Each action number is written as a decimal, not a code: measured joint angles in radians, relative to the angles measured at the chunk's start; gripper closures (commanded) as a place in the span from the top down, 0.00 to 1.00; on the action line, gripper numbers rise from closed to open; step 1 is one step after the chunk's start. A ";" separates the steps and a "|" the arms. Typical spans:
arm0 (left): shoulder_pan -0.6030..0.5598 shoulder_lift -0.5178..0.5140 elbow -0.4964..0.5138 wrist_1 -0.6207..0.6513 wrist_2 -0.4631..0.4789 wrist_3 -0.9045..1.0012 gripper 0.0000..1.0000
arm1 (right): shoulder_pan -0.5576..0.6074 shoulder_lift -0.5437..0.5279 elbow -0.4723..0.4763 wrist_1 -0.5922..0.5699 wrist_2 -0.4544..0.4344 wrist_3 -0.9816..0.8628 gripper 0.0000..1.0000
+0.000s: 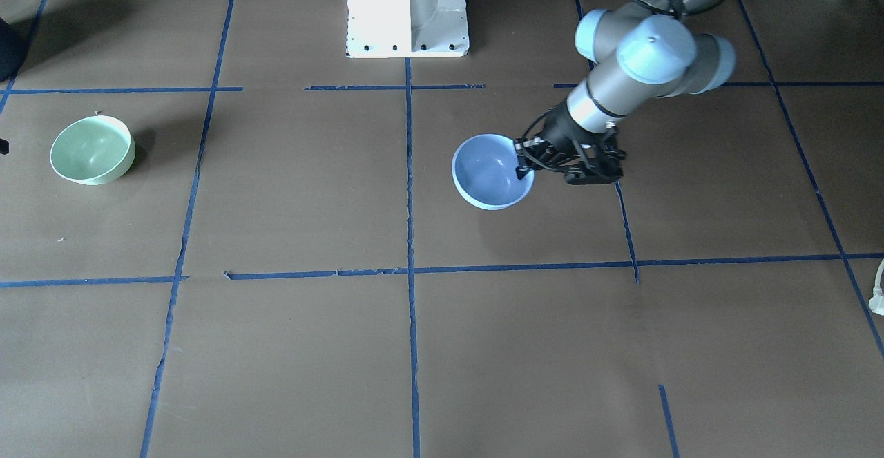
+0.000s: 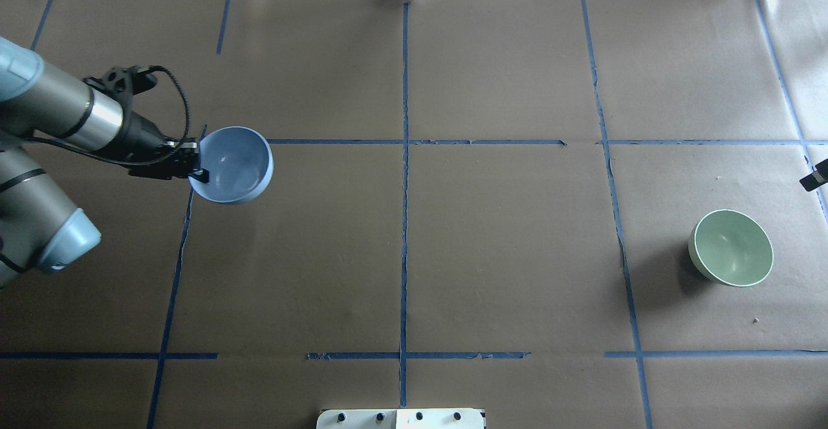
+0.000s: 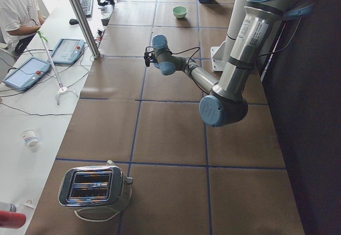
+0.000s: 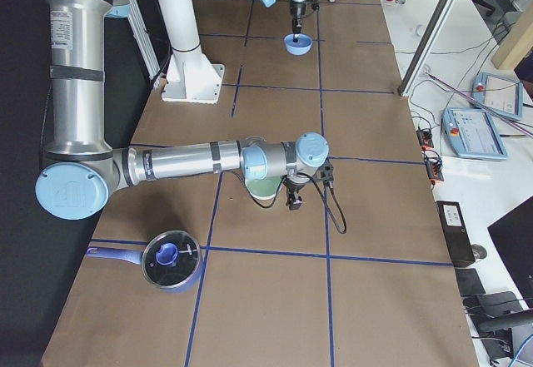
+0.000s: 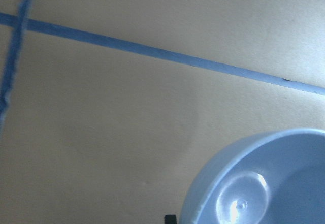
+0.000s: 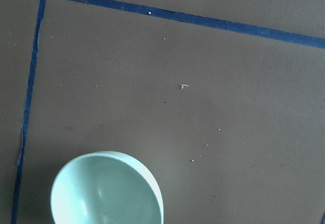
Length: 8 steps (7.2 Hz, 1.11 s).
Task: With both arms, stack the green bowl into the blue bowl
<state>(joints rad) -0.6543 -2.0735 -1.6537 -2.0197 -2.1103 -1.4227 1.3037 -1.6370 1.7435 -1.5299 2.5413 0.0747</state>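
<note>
The blue bowl [image 1: 487,175] hangs from my left gripper [image 1: 525,163], which is shut on its rim on the robot's left half of the table. In the overhead view the bowl [image 2: 236,165] looks slightly tilted and my left gripper [image 2: 197,162] pinches its near edge. The left wrist view shows the bowl [image 5: 264,183] with a faint shadow on the paper beside it. The green bowl [image 2: 732,248] stands upright on the far right, and can also be seen in the front view [image 1: 92,149] and the right wrist view [image 6: 104,191]. My right gripper [image 4: 293,199] hovers beside it, and I cannot tell if it is open or shut.
The white pedestal base [image 1: 407,9] stands at the table's robot side. A toaster [image 3: 95,187] sits at the left end. A lidded pot [image 4: 171,260] sits near the right arm's elbow. Blue tape lines [image 2: 405,157] divide the brown paper.
</note>
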 measured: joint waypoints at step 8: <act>0.144 -0.190 0.173 0.062 0.160 -0.012 1.00 | -0.055 -0.068 -0.005 0.187 0.044 0.127 1.00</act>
<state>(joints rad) -0.5101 -2.2636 -1.4812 -1.9576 -1.9503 -1.4343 1.2490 -1.7054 1.7387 -1.3426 2.5857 0.2019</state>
